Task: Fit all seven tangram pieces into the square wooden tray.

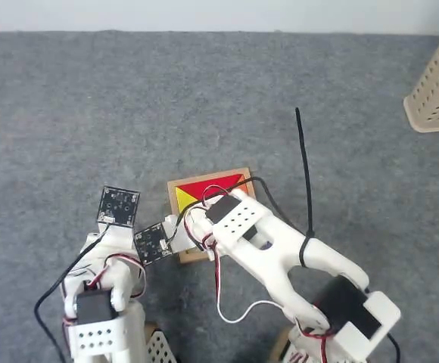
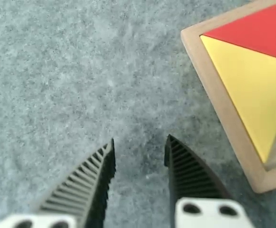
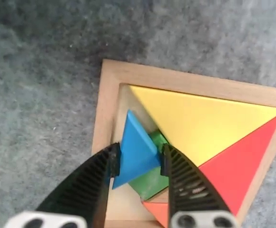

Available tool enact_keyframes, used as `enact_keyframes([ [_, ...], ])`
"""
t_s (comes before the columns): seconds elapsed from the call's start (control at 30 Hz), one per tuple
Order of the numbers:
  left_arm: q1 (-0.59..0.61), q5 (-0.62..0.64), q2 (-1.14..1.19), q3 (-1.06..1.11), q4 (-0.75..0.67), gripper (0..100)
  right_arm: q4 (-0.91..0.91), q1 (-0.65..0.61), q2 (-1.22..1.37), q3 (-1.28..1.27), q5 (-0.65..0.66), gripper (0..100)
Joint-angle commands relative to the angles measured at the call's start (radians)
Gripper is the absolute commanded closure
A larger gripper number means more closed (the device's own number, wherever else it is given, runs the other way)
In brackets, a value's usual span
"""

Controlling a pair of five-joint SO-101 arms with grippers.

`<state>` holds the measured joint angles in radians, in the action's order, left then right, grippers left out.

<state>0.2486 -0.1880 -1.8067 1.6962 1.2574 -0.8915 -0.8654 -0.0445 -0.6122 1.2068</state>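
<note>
Right gripper [image 3: 139, 148] is over the wooden tray [image 3: 176, 78], jaws clamped on the two sides of the blue triangle [image 3: 135, 154]. The grip on the edges probably leaves the flat face free to drop in. The triangle hangs over the bare strip of tray floor along one wall and overlaps the green piece [image 3: 150, 185], so we judge it not yet seated.

Already lying flat in the tray: yellow triangle [image 3: 200, 123] and red triangle [image 3: 242, 166], edge to edge, with an orange piece [image 3: 159, 209] at the near rim (we cannot count all seven from here).

Left gripper [image 2: 139, 141] sits low over the grey mat [image 2: 57, 71], just beside a tray corner, jaws parted and holding nothing. We read this as keeping out of the way.
</note>
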Motion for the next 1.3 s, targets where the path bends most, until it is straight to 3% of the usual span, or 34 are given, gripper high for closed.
enact_keyframes([
  [0.0, -0.003, -0.008, -0.018, -0.010, 0.006, 83, 0.012, -0.024, -0.018, 0.084, -0.014, 93.5],
  [0.23, -0.003, -0.008, -0.018, -0.010, 0.006, 83, 0.010, -0.024, -0.010, 0.084, -0.014, 93.2],
  [0.47, -0.003, -0.008, -0.018, -0.010, 0.006, 83, 0.008, -0.019, -0.016, 0.081, -0.061, 83.5],
  [1.17, -0.003, -0.008, -0.018, -0.010, 0.006, 83, -0.064, -0.016, -0.016, 0.086, -0.068, 83.7],
  [1.27, -0.003, -0.008, -0.018, -0.010, 0.006, 83, -0.062, -0.004, -0.016, 0.087, -0.135, 83.7],
])
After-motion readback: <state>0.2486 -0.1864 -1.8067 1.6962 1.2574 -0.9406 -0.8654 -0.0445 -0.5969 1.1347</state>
